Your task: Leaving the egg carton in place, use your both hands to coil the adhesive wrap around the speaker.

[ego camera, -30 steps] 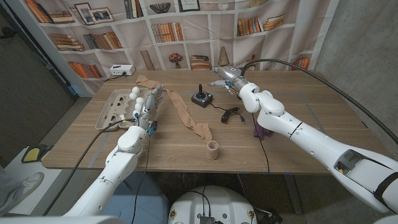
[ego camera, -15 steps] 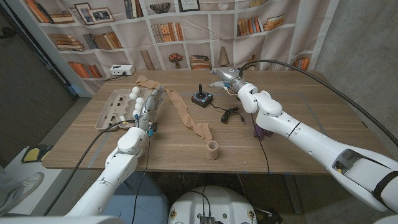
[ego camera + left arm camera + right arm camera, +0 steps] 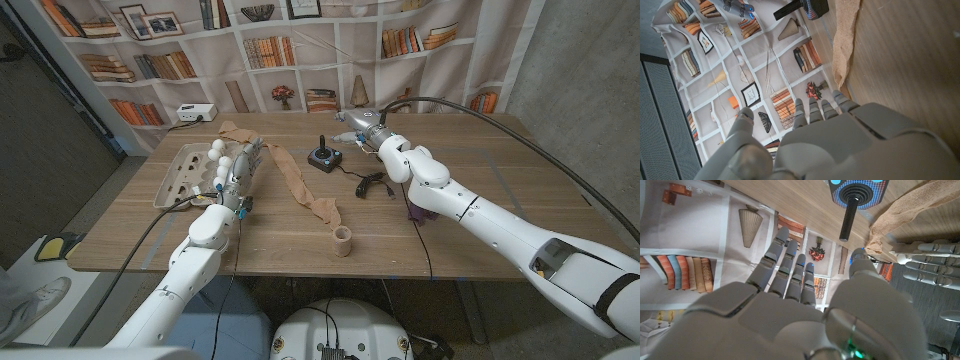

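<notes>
The speaker (image 3: 322,157) is a small black box with an upright stick, standing at the table's far middle; its blue dotted face shows in the right wrist view (image 3: 856,189). The tan adhesive wrap (image 3: 298,183) lies unrolled across the table from the far left, past the speaker, to its roll (image 3: 343,240) near the front edge. My left hand (image 3: 232,166) stands beside the wrap and the egg carton (image 3: 181,171), fingers apart, holding nothing. My right hand (image 3: 362,122) hovers just right of and beyond the speaker, fingers spread (image 3: 790,265) and empty.
A black cable (image 3: 370,183) lies coiled right of the speaker, under my right forearm. A purple object (image 3: 420,213) sits farther right. A white power box (image 3: 195,113) stands at the far left edge. A bookshelf backdrop hangs behind the table.
My right arm has shifted slightly to the left, bringing the hand a little closer to the speaker. The left hand, wrap and carton have not moved.
</notes>
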